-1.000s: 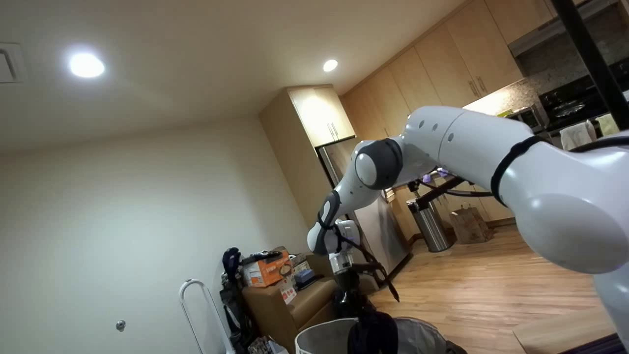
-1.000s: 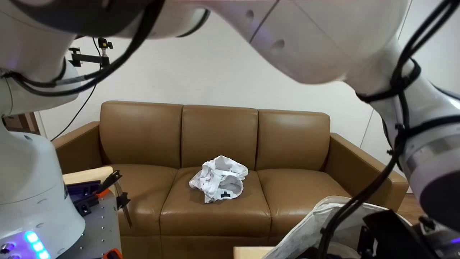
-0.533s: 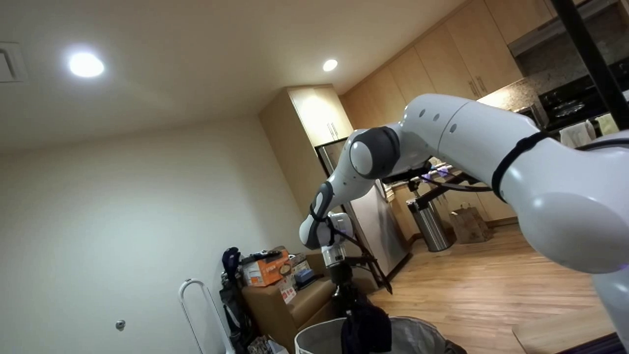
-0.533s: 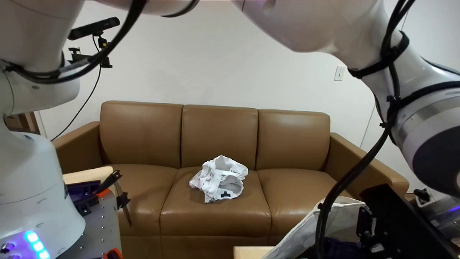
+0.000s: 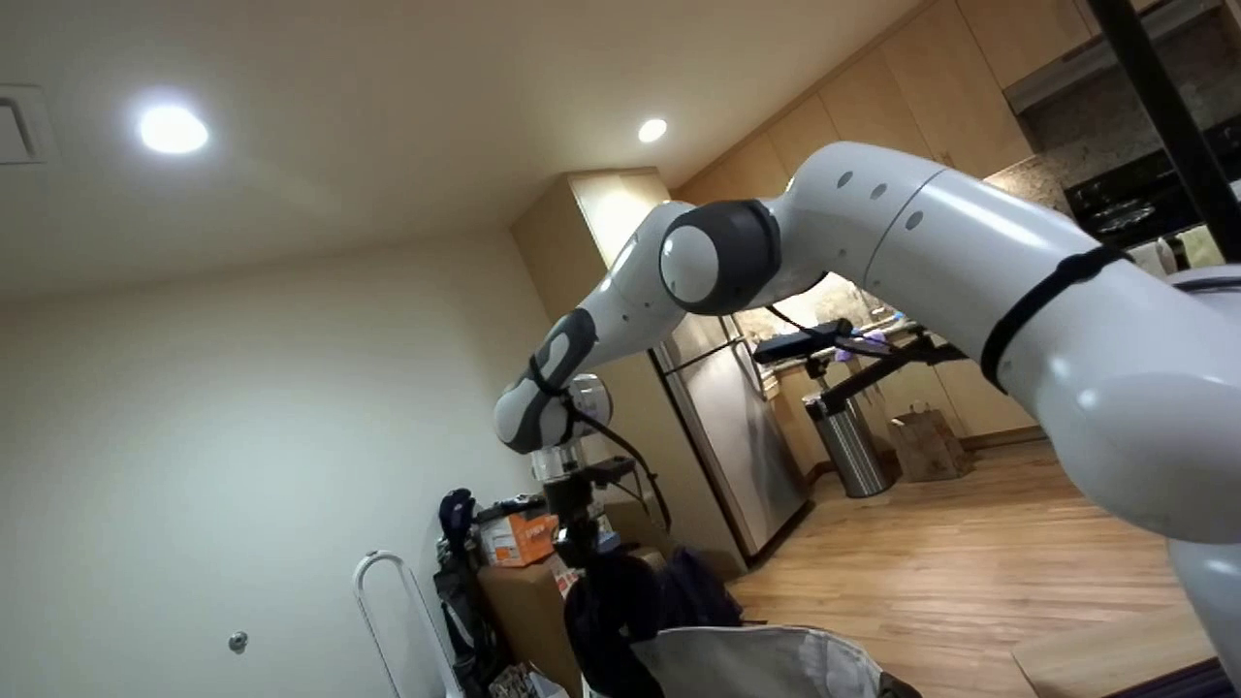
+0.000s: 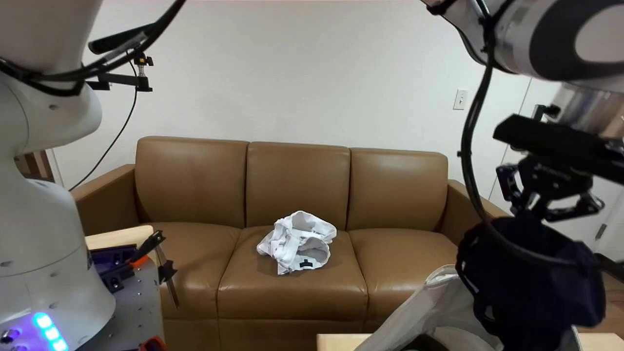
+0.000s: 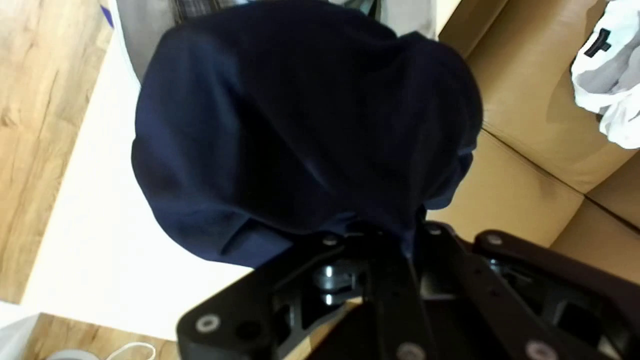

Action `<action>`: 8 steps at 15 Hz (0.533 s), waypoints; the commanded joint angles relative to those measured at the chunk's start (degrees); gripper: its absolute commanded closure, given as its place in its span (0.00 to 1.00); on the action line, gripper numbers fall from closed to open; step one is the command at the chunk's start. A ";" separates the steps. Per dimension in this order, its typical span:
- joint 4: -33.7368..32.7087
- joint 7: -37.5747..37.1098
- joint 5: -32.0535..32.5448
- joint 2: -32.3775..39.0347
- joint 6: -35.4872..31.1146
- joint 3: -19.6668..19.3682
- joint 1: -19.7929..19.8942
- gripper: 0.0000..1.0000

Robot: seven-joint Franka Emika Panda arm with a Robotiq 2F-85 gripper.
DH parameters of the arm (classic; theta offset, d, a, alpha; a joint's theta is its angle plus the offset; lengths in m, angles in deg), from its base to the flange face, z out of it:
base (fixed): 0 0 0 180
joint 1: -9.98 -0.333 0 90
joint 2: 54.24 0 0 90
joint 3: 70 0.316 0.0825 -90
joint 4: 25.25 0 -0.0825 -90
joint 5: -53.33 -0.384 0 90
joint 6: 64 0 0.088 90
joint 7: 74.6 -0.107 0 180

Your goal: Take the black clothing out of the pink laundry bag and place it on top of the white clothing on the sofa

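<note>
Lighting and sharpness: uneven exposure across my three feeds.
In an exterior view I log two glaring ceiling lamps [image 5: 174,129], the larger haloed, streaked highlights on the arm [image 5: 989,215], and leaning verticals. In an exterior view the light is even; the blue base light [image 6: 50,333] clips near white and the gripper [image 6: 531,209] looks smeared. In my wrist view the counter [image 7: 100,235] burns out to flat white from its floor-side edge to its lower-left corner; inward of that edge the dark cloth [image 7: 300,125] sinks to near black. Soft shadow on the sofa [image 7: 525,195] beside the white clothing [image 7: 625,117].
</note>
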 commanded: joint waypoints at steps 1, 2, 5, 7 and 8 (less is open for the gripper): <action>2.93 2.26 3.53 -7.40 0.15 2.07 -4.25 0.96; 3.30 2.61 4.26 -9.20 0.29 2.80 -5.56 0.96; 0.45 2.05 1.11 -8.17 0.45 -2.44 -11.15 0.94; 1.79 2.04 1.50 -10.34 0.41 -2.45 -12.51 0.94; 1.00 3.05 -0.65 -9.12 2.86 -1.99 -11.49 0.96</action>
